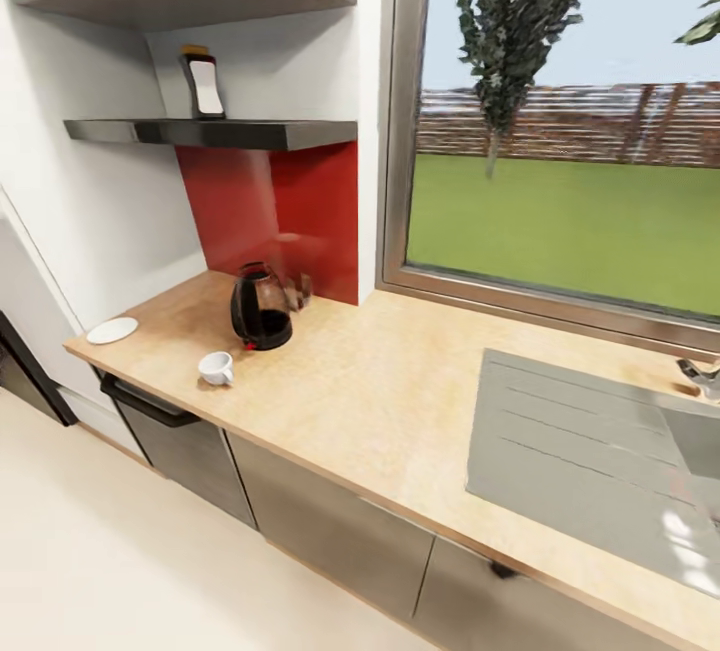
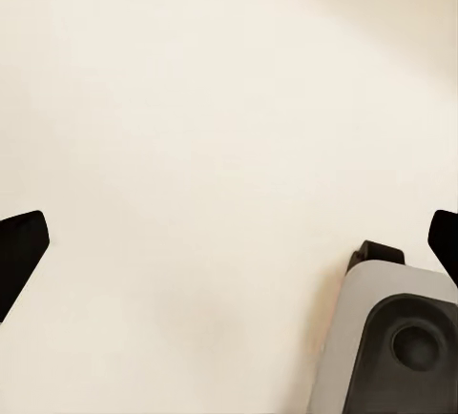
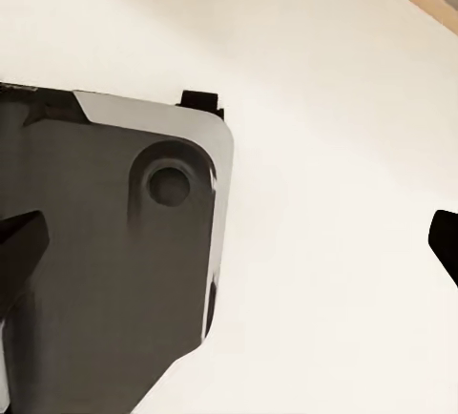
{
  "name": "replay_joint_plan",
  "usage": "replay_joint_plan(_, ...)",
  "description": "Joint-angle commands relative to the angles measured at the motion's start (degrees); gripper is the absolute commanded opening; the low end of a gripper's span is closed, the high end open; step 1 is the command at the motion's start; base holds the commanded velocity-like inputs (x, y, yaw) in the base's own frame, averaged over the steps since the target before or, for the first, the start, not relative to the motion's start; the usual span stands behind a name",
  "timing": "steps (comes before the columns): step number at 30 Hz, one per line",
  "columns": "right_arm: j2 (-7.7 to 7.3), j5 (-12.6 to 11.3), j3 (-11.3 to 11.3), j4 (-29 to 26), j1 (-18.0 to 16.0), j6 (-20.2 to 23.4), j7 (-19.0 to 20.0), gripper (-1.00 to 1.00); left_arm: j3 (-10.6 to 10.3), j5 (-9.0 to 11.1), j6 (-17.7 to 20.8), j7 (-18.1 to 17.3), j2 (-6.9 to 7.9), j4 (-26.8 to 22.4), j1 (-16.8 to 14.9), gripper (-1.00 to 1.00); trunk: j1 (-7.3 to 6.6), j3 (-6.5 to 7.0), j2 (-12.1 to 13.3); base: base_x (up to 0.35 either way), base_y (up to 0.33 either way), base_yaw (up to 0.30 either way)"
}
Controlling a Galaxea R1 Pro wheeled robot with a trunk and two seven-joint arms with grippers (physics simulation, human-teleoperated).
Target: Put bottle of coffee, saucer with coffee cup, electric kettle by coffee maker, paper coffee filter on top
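Table [image 1: 400, 401]: long beige wood-grain worktop over grey cabinets, running below a window.
Sink [image 1: 590, 461]: flat grey steel inset with a ribbed drainer, at the table's right end.
Shelf [image 1: 215, 132]: dark slab on the white wall, above a red back panel.
Electric kettle [image 1: 260, 307]: squat rounded dark glass with a black base, standing on the table before the red panel.
Bottle of coffee [image 1: 203, 81]: dark, yellow-capped, pale label, upright on the shelf.
Saucer [image 1: 112, 330]: flat white round plate at the table's left corner.
Coffee cup [image 1: 216, 367]: white, on the bare table, apart from the saucer, near the kettle.
Left pincer [image 2: 229, 247]: black tips spread wide over pale floor, holding nothing.
Right pincer [image 3: 239, 242]: tips wide apart, holding nothing, above the floor and the robot's dark-and-grey base; both hang away from the table's things.
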Motion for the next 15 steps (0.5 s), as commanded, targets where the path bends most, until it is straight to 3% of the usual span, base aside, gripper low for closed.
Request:
replay_joint_plan(1, 0.00, 0.57, -0.38, -0.06, -0.02, 0.03, 0.18, 1.00, -0.16, 0.61, -0.23, 0.00, 0.01, 0.06, -0.03, 1.00, 0.03, -0.10, -0.09, 0.033, 0.302, 0.000)
replay_joint_plan(15, -0.99, 0.35, -0.63, 0.17, 1.74, -0.08, 0.23, 1.00, -0.09, 0.69, -0.26, -0.06, -0.24, 0.15, -0.05, 1.00, 0.03, -0.10, -0.09, 0.017, 0.307, 0.000)
